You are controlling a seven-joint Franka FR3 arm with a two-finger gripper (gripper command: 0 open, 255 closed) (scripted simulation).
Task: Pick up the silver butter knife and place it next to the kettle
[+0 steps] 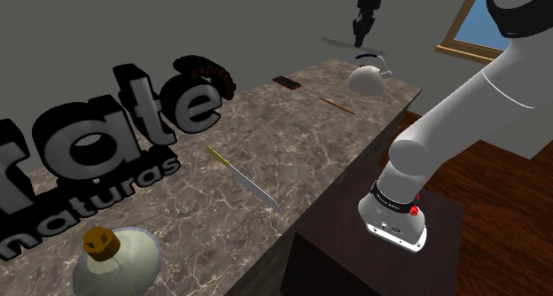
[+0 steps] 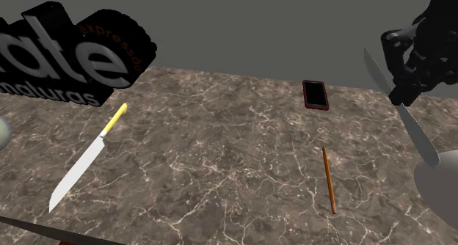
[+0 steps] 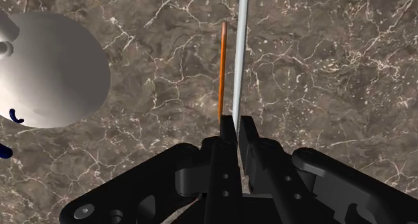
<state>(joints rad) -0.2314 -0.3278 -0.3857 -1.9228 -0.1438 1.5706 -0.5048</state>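
Aloft, claw clamped on silver butter knife, above marbled counter, near white kettle.

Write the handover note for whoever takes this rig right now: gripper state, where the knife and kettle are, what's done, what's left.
Gripper: shut on the silver butter knife, holding it in the air above the marble counter.
Kettle: white, on the counter's far end in the shoulder view, just below the gripper.
Orange pencil: lying on the counter near the kettle.
Done: knife is lifted and at the kettle's end.
Left: lower it, lay it next to the kettle, probably clear of the pencil, then release.
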